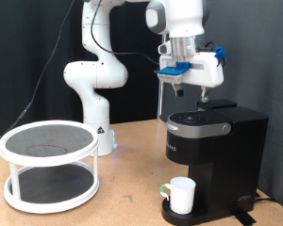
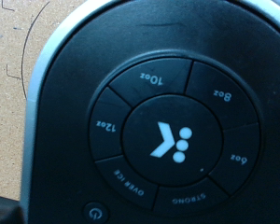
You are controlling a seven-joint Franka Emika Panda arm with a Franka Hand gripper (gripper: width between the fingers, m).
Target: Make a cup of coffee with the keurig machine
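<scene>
The black Keurig machine (image 1: 215, 151) stands at the exterior view's right with its lid down. The white mug (image 1: 182, 195) sits on the drip tray at its base, handle towards the exterior view's left. My gripper (image 1: 179, 91) hangs straight above the machine's top panel, a short way over it. The wrist view is filled by that silver-rimmed top panel (image 2: 168, 131) with its ring of buttons marked 8oz, 10oz, 12oz, 6oz, STRONG and OVER ICE around a centre logo button (image 2: 171, 140). One of my fingertips shows in the wrist view's bottom left corner.
A white two-tier round rack (image 1: 49, 165) with dark mesh shelves stands on the wooden table at the exterior view's left. The arm's white base (image 1: 94, 104) is behind it. A black curtain closes the back.
</scene>
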